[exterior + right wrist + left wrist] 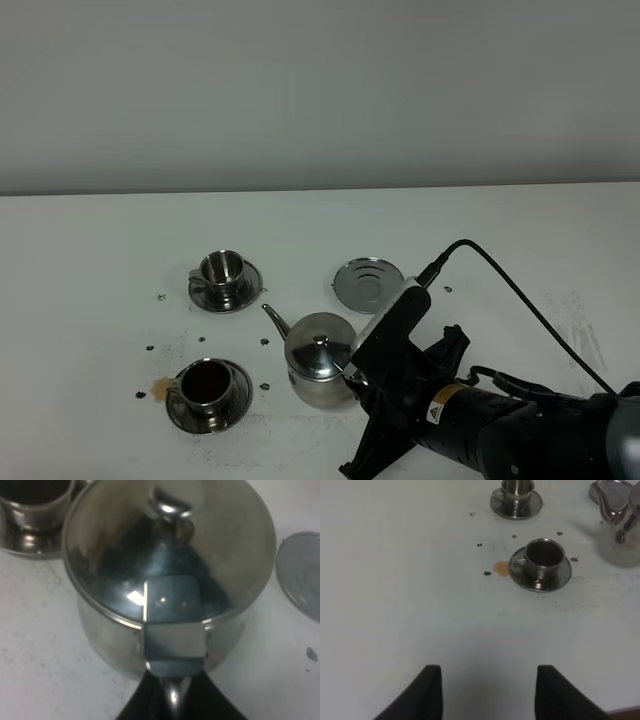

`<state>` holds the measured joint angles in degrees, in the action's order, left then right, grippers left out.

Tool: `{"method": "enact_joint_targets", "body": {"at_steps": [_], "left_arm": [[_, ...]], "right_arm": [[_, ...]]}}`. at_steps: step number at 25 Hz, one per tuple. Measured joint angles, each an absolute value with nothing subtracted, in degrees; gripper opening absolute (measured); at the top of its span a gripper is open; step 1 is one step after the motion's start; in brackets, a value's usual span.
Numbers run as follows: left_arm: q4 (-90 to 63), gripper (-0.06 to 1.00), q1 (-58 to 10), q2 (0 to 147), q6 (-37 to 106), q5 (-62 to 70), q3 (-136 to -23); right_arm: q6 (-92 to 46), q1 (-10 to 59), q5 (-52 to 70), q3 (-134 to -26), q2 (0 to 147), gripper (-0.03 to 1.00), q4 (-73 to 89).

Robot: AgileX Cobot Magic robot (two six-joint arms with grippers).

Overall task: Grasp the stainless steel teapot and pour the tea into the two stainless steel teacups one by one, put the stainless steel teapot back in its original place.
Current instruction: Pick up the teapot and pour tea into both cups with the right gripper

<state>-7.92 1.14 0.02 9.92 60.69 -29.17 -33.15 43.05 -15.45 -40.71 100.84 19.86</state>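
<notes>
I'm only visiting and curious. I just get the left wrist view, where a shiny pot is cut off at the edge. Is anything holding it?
Observer: Yes. The right wrist view shows the right hand shut on the loop handle of the teapot.
Visitor: Is there a spot kept for the pot?
Observer: The high camera shows a round saucer lying just behind the teapot with nothing on it.
Visitor: Is there tea in the cups?
Observer: From above, the nearer cup holds dark brown liquid, while the farther cup looks shiny inside.
</notes>
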Motion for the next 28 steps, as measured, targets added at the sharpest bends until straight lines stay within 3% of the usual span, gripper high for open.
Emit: {"method": "enact_joint_targets", "body": {"at_steps": [28], "left_arm": [[-7.92,0.48,1.14,0.02,9.97,60.69,-29.17]], "right_arm": [[-32.97,45.32,-22.23,-40.76,107.38,0.09,20.47]]}}
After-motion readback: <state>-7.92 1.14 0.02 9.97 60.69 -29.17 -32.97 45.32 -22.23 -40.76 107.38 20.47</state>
